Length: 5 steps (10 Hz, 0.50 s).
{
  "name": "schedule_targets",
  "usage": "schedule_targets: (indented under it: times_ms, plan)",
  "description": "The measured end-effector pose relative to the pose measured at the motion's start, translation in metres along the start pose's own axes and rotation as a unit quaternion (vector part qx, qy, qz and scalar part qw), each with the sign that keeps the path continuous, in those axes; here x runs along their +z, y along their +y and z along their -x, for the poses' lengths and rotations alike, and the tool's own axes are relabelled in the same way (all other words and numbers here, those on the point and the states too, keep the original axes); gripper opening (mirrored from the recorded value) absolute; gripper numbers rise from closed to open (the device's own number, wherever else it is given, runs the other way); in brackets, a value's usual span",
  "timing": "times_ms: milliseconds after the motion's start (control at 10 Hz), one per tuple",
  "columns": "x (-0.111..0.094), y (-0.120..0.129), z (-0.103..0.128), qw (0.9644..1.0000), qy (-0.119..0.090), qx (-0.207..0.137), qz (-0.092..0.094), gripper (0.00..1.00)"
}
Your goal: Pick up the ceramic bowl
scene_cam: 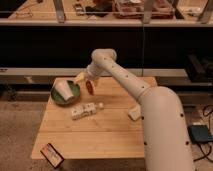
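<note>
Your gripper (86,83) hangs low over the wooden table (100,135), just beside the right-hand rim of the green bowl (73,94) as you see it. It is wide open. The bowl sits near the table's far left corner with a white cup (63,90) lying tipped inside it, and a small white bottle (83,110) lies just in front.
</note>
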Motion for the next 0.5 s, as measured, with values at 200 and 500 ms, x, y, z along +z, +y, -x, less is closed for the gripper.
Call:
schedule_targets:
  times_ms: [200,500]
  plan:
    - [0.019,-0.005,-0.010,0.9998,-0.017,-0.004,-0.005,0.54]
    - [0.052,-0.009,-0.015,0.9992,-0.038,-0.011,-0.005,0.28]
